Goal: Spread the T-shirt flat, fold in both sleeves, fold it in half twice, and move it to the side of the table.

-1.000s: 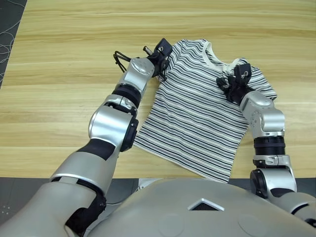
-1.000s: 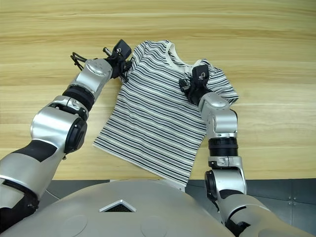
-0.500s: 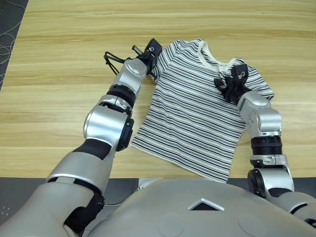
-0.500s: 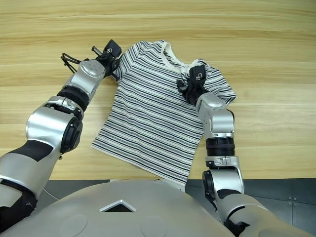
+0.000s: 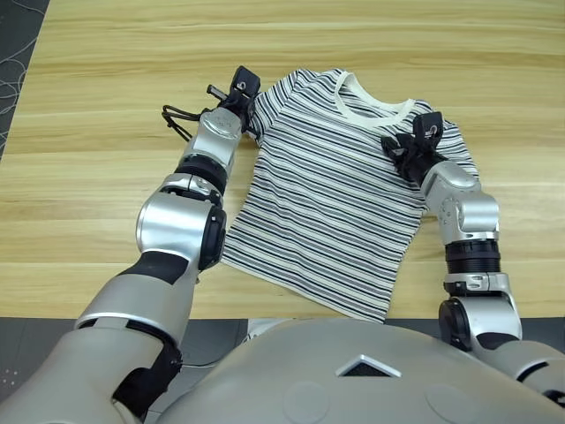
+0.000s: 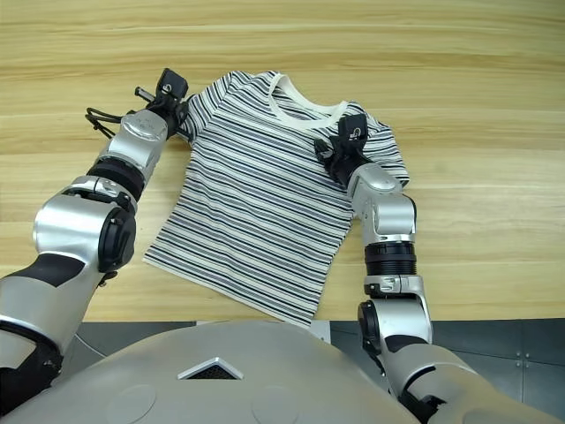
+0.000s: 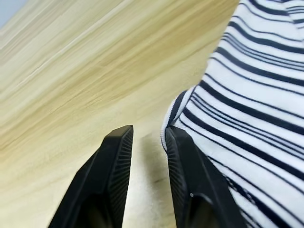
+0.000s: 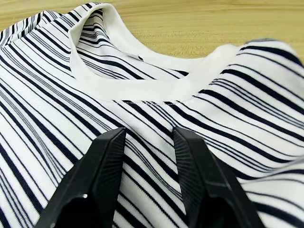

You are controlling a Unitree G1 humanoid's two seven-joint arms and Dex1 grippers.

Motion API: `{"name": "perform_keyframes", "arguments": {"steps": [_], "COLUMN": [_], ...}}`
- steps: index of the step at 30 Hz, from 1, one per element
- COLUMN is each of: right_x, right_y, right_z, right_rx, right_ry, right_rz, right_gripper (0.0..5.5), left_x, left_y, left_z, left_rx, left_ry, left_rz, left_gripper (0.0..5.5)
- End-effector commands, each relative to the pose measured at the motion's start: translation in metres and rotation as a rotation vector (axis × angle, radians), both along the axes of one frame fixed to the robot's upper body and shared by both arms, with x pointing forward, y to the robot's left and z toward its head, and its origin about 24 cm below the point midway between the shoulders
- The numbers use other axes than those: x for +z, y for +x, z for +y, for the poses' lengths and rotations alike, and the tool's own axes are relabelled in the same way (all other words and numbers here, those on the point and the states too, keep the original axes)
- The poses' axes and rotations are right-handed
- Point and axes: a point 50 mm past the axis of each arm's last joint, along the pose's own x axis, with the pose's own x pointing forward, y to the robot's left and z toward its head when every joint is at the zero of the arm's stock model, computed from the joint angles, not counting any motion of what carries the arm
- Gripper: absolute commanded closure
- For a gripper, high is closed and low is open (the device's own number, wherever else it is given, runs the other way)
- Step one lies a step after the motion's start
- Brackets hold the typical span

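Now, left end effector (image 5: pixel 240 88) gapes beside the T-shirt (image 5: pixel 327 194) sleeve, upper left; right end effector (image 5: pixel 415 146), likewise spread, sits by the collar.

Probably a lab or test room rather than a home. Wide table (image 5: pixel 106 132) of pale, streaked wood-grain planks, serving as a plain work surface. Past its left edge and along the near side, dark grey floor (image 5: pixel 35 353) in large flat tiles with thin seams. Thin loose cables (image 5: pixel 9 84) strewn over that floor near the far left corner.
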Motion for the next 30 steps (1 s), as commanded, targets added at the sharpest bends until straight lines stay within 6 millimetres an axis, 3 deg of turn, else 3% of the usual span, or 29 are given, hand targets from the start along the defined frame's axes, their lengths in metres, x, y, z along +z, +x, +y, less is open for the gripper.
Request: {"name": "perform_keyframes", "arguments": {"steps": [1, 3, 6, 8, 14, 19, 21, 26, 30], "right_x": [0.005, 0.037, 0.112, 0.132, 0.152, 0.156, 0.153, 0.149, 0.150], "right_y": [0.000, 0.011, 0.019, 0.018, 0.019, 0.020, 0.019, 0.020, 0.020], "right_z": [0.002, 0.001, -0.009, -0.021, -0.045, -0.050, -0.048, -0.043, -0.043], "right_rx": [-0.001, -0.005, 0.020, -0.003, -0.091, -0.110, -0.098, -0.077, -0.067], "right_ry": [0.060, 0.143, 0.407, 0.479, 0.544, 0.545, 0.532, 0.515, 0.506], "right_rz": [-0.029, -0.190, -0.538, -0.631, -0.711, -0.704, -0.690, -0.658, -0.655], "right_gripper": [3.66, 3.66, 3.66, 3.66, 3.66, 3.66, 3.66, 3.66, 3.66], "left_x": [-0.002, -0.004, -0.011, -0.012, -0.004, 0.050, 0.061, 0.055, 0.027], "left_y": [-0.003, -0.005, -0.010, -0.011, -0.004, 0.027, 0.032, 0.028, 0.007], "left_z": [0.019, 0.022, 0.024, 0.022, 0.012, -0.018, -0.029, -0.050, -0.081], "left_rx": [0.126, 0.155, 0.174, 0.179, 0.158, 0.054, 0.000, -0.118, -0.415], "left_ry": [-0.019, -0.035, -0.051, -0.072, -0.110, -0.227, -0.248, -0.301, -0.329], "left_rz": [-0.018, -0.023, -0.007, -0.004, -0.053, -0.268, -0.300, -0.244, -0.052], "left_gripper": [4.24, 4.24, 4.24, 4.24, 4.24, 4.24, 4.24, 4.24, 4.24]}}
